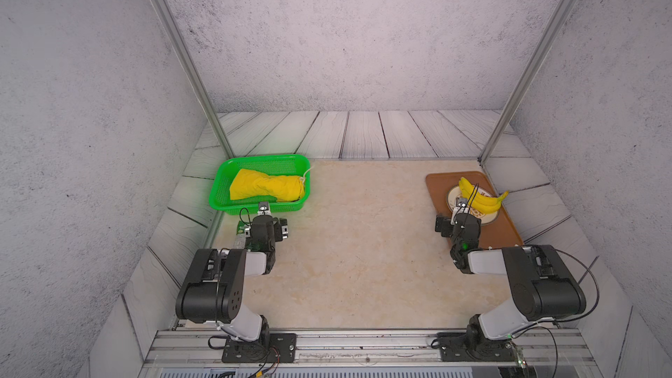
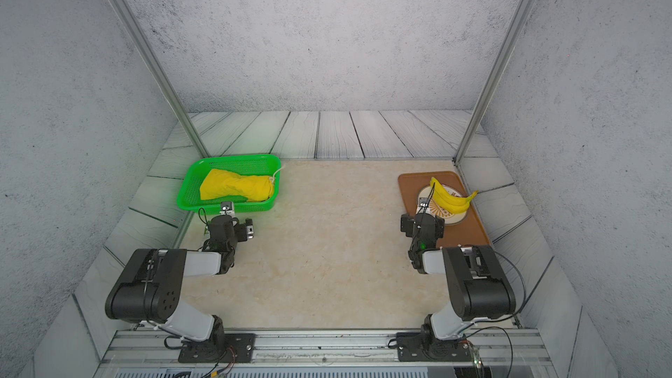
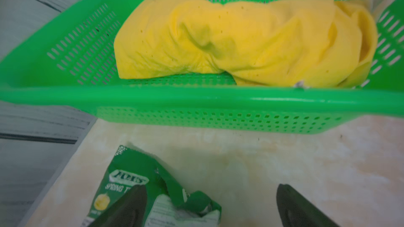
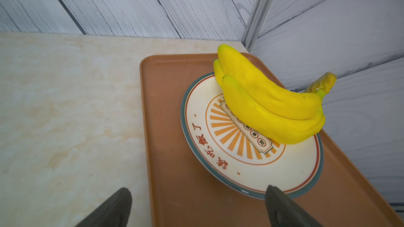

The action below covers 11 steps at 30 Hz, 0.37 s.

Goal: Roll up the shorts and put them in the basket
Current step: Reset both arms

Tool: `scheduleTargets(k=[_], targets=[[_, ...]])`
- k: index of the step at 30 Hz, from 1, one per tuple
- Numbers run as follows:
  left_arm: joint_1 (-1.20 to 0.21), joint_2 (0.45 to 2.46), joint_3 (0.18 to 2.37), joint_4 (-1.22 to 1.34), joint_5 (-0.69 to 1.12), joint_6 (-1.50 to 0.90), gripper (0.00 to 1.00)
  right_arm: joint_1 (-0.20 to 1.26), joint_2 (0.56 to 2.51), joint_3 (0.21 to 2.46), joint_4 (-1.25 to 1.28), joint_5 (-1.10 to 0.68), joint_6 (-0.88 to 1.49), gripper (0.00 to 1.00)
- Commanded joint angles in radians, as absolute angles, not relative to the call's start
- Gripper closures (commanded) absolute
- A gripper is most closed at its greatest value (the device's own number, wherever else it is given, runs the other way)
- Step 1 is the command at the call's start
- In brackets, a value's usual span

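Observation:
The shorts (image 1: 267, 186) (image 2: 236, 186) lie as a bright yellow roll inside a green basket (image 1: 217, 190) (image 2: 186, 190) at the back left. Their whitish drawstring (image 1: 307, 172) hangs over the basket's right rim. In the left wrist view the roll (image 3: 240, 38) fills only part of the basket (image 3: 196, 97). My left gripper (image 1: 264, 231) (image 2: 232, 229) (image 3: 209, 195) hovers open just in front of the basket and holds nothing. A green snack packet (image 3: 157, 193) lies on the table under its fingers. My right gripper (image 1: 458, 225) (image 2: 422, 225) (image 4: 196, 195) stands open and holds nothing, over the near end of a brown tray (image 4: 175, 193).
Yellow bananas (image 1: 480, 198) (image 4: 269, 105) rest on a patterned plate (image 4: 218, 162) on the brown tray (image 1: 503, 230) at the right. The green packet (image 1: 240, 235) lies by the table's left edge. Metal posts (image 1: 218, 129) stand at the back corners.

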<state>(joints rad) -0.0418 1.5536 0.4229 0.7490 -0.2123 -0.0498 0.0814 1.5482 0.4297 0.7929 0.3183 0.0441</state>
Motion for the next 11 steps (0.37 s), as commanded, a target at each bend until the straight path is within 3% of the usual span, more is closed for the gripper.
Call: scheduleTargets(k=[1, 11], targets=[[-0.035, 1.526, 0.45, 0.738, -0.193, -0.042, 0.02, 0.077, 1.53, 0.44, 0.757, 0.298, 0.06, 0.01], [-0.037, 1.53, 0.442, 0.763, -0.198, -0.038, 0.02, 0.075, 1.534, 0.448, 0.746, 0.288, 0.062, 0.0]])
